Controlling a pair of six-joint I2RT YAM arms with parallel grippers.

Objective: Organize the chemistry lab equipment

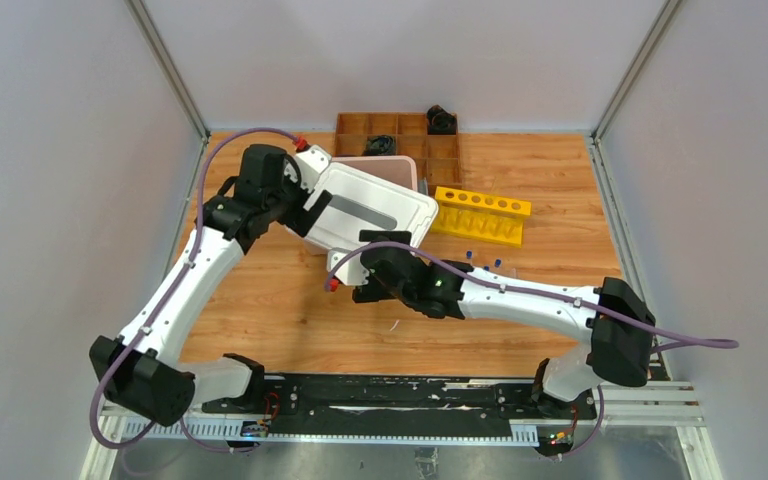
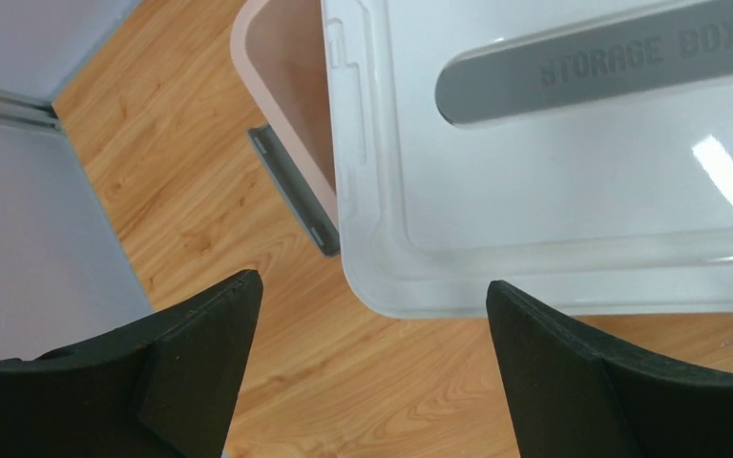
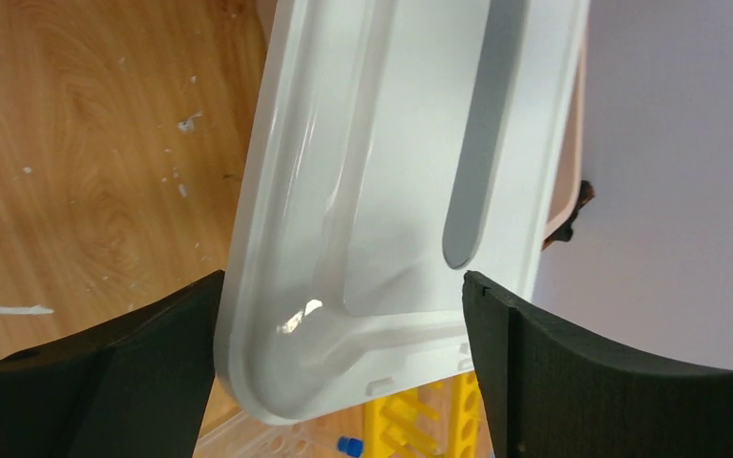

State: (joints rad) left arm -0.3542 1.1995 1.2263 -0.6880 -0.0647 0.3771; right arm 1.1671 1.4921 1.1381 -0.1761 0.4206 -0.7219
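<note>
A white storage-box lid (image 1: pixel 372 205) lies tilted across the pink box (image 1: pixel 407 168) at mid-table. My left gripper (image 1: pixel 310 218) is open at the lid's left corner (image 2: pixel 458 277), and nothing is between its fingers. My right gripper (image 1: pixel 360 268) is open just in front of the lid's near edge (image 3: pixel 363 315). Three small blue-capped tubes (image 1: pixel 483 259) lie on the table right of it. In the right wrist view, a clear tube rack (image 3: pixel 277 437) and a blue cap (image 3: pixel 348 445) show under the lid. The funnel and the white triangle are out of view.
A yellow tube rack (image 1: pixel 480 214) stands right of the lid and also shows in the right wrist view (image 3: pixel 420 420). A brown wooden compartment tray (image 1: pixel 400 135) with black objects stands at the back. Grey walls close in both sides.
</note>
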